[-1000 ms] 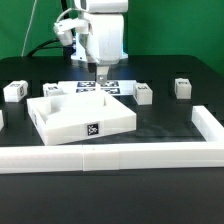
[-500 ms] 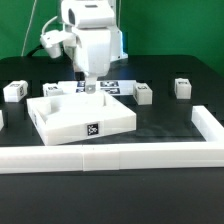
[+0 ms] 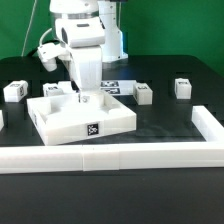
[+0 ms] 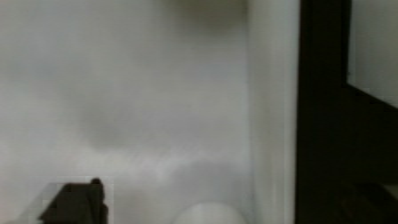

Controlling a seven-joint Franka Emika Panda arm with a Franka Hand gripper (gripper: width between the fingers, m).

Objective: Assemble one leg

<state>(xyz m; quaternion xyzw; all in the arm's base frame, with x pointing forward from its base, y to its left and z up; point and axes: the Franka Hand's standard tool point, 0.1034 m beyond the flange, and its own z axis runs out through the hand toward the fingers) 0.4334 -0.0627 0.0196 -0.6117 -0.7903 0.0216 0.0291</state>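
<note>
Four small white legs with tags lie on the black table: one at the exterior view's far left, one behind the panel, one right of the panel, one further right. The large flat white panel lies in the middle. My gripper hangs low over the panel's back part, touching no leg, and looks open and empty. The wrist view shows the panel's white surface, a round socket and one dark fingertip; the other finger is lost in the dark side.
The marker board lies behind the panel. A long white L-shaped rail runs along the front edge and up the exterior view's right side. The arm's cables hang at the back left.
The arm has moved toward the exterior view's left and lower, from above the marker board to over the panel's back part. The legs and the panel have not moved.
</note>
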